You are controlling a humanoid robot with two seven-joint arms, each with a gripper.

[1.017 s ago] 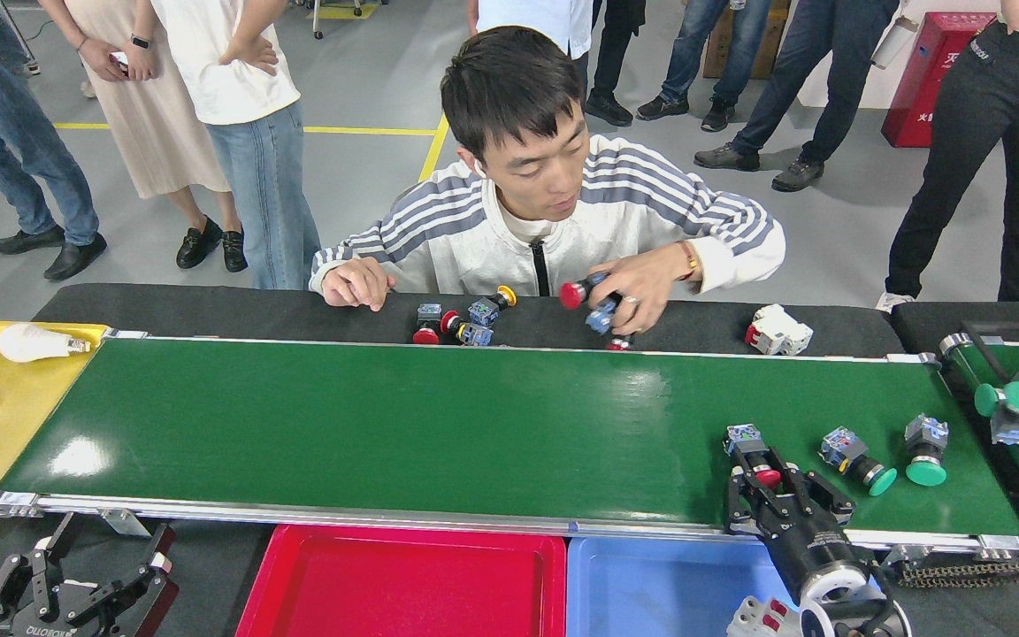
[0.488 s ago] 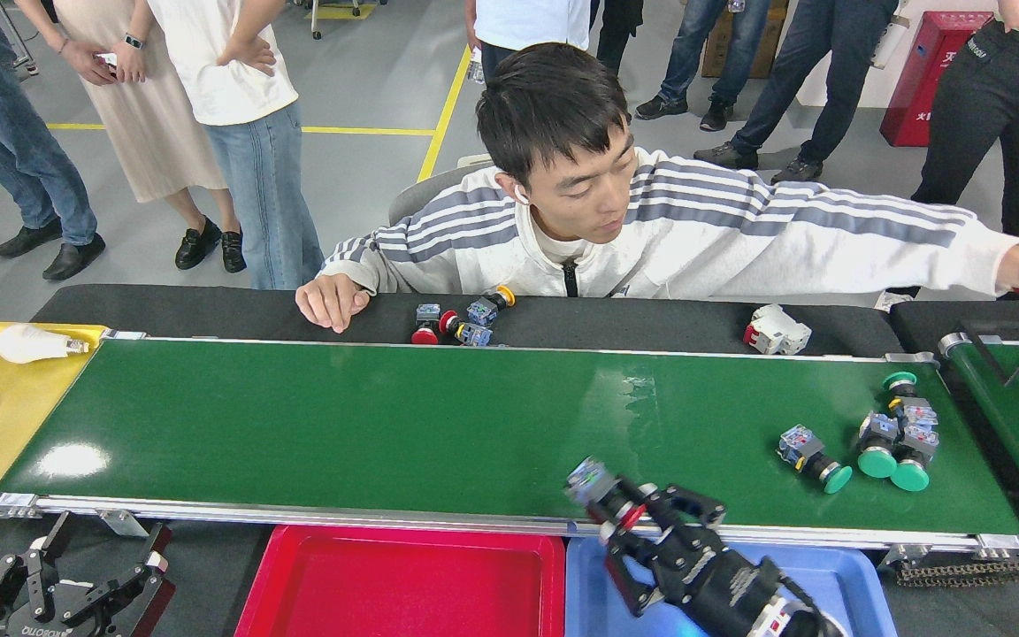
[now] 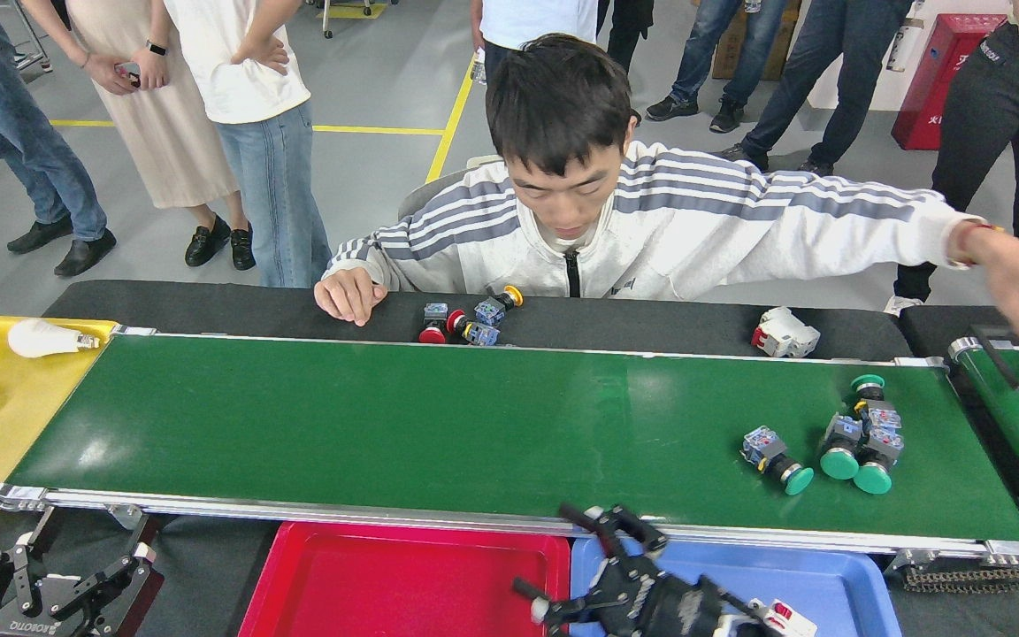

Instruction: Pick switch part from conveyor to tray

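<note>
Black left gripper (image 3: 76,588) is resting at lower left, fingers spread, holding nothing. Long dark-green conveyor belt with silver frame (image 3: 439,425) is spanning mid-frame. Black right gripper (image 3: 576,562) is hovering at bottom centre over the shiny red plastic tray (image 3: 403,579) and blue plastic tray (image 3: 792,579), fingers wide apart, empty. Green-capped switch parts (image 3: 828,447) are lying on the belt at right.

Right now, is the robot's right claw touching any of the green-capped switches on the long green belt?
Apart. The head view shows the right gripper over the tray edges below the conveyor, with bare belt between it and the green-capped switches.
</note>
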